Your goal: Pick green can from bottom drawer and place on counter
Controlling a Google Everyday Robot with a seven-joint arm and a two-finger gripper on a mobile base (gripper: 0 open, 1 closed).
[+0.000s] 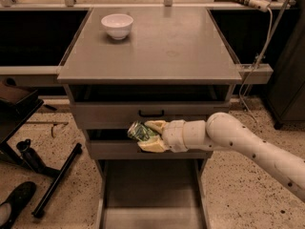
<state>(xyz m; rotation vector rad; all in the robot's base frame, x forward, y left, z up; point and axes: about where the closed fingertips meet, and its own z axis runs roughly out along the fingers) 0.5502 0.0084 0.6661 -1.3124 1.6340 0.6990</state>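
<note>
Here we see gripper clasping green can, held clear of bottom drawer; counter lies at twelve o'clock.

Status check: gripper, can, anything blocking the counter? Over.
Gripper shut on green can, held before the middle drawer. Counter above; white bowl at its far left.

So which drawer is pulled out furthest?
The bottom drawer, its floor showing; the top drawer and middle drawer sit further in. The tool holds the green can above it.
</note>
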